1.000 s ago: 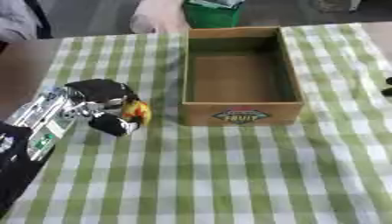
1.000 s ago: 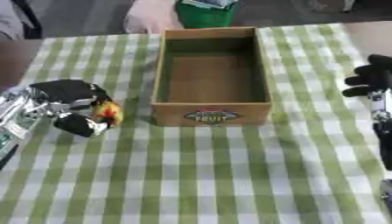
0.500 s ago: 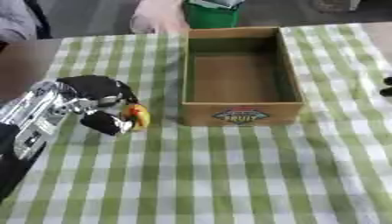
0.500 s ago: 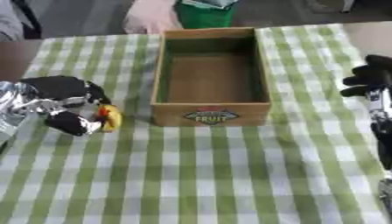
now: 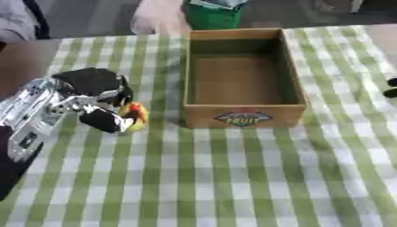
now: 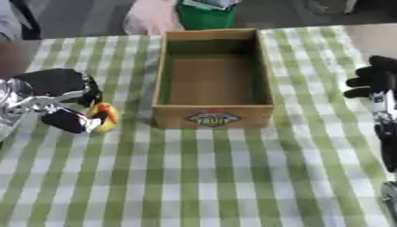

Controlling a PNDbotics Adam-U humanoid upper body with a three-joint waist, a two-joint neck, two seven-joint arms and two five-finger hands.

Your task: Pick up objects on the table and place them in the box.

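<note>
My left hand (image 5: 93, 95) is curled round a small yellow and orange object (image 5: 136, 116) left of the box, its thumb under it and its fingers over it. Most of the object shows past the fingertips, but I cannot tell whether it rests on the cloth. The cardboard box (image 5: 242, 116) with a "FRUIT" label stands open and empty at the table's middle. My right hand (image 6: 374, 80) hovers at the right edge with its fingers spread open, holding nothing.
A green and white checked cloth (image 5: 232, 177) covers the table. A green container (image 5: 211, 15) and a pale pink bag are beyond the far edge behind the box.
My left hand has shifted slightly back and up with the yellow object still in its fingers. The right hand has stayed put.
</note>
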